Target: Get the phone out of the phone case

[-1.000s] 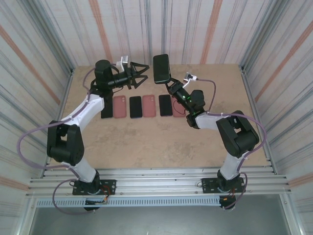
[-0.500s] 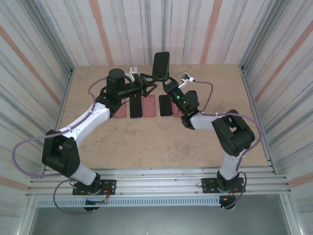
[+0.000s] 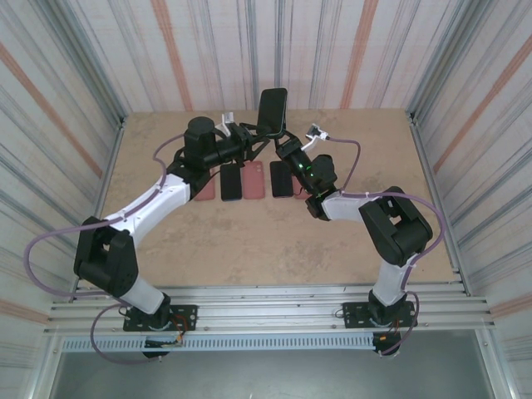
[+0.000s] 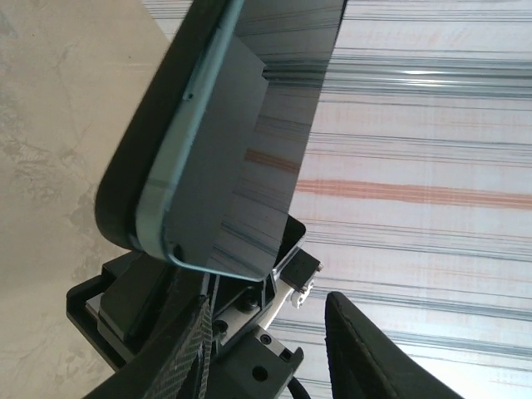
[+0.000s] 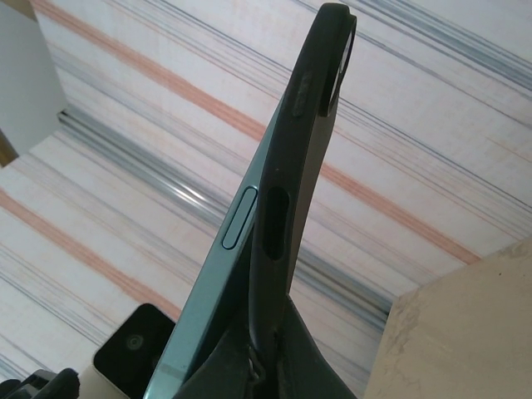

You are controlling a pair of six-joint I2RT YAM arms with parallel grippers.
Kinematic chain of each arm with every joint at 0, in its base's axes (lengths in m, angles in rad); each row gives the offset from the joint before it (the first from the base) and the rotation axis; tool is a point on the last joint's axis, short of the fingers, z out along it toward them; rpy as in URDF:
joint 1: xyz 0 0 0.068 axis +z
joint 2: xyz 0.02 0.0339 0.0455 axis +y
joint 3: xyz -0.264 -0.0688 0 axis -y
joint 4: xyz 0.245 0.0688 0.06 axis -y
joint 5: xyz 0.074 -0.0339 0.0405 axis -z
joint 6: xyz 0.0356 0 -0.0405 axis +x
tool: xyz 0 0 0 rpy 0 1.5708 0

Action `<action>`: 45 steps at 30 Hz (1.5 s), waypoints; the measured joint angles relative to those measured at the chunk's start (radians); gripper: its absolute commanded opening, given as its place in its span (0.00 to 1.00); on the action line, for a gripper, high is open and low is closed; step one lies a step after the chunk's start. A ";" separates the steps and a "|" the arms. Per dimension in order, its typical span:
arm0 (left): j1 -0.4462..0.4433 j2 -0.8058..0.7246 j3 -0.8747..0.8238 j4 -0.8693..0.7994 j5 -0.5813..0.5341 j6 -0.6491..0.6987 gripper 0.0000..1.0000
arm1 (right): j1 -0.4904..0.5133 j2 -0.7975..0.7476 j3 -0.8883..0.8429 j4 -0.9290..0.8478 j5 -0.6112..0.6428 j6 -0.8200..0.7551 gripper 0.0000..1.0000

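My right gripper (image 3: 284, 143) holds the phone case (image 3: 273, 112) upright above the back of the table, shut on its lower end. In the right wrist view the black phone case (image 5: 306, 158) rises from between the fingers of my right gripper (image 5: 264, 370). The teal-edged phone (image 5: 218, 278) stands slightly away from it near the bottom. My left gripper (image 3: 252, 141) sits just left of the case's lower end. In the left wrist view the phone (image 4: 241, 158) and the case (image 4: 137, 166) hang above my left gripper (image 4: 266, 328). Its jaws stand apart with nothing pinched.
A row of black phones (image 3: 230, 181) and pink cases (image 3: 253, 179) lies on the brown table (image 3: 249, 241) under both grippers. Corrugated walls (image 3: 83, 100) close in the table on three sides.
My left arm has swung right, up to the held case, and its jaws have narrowed. The right gripper with the case has shifted slightly.
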 measured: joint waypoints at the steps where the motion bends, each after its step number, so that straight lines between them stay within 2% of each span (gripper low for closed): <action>1: 0.000 0.004 0.000 0.000 0.000 0.000 0.42 | 0.001 0.000 0.000 0.000 0.002 0.000 0.01; 18: 0.010 0.034 0.000 0.075 -0.002 -0.070 0.38 | 0.008 0.000 0.002 0.003 0.002 -0.009 0.01; 35: 0.043 0.036 -0.001 0.075 -0.040 -0.076 0.37 | 0.020 0.000 0.002 0.006 0.001 -0.024 0.01; 42: 0.043 0.049 -0.001 0.095 -0.057 -0.104 0.32 | 0.022 0.000 0.002 0.006 0.002 -0.024 0.01; 45: 0.043 0.059 0.002 0.103 -0.059 -0.116 0.25 | 0.024 0.002 0.002 0.006 0.013 -0.024 0.01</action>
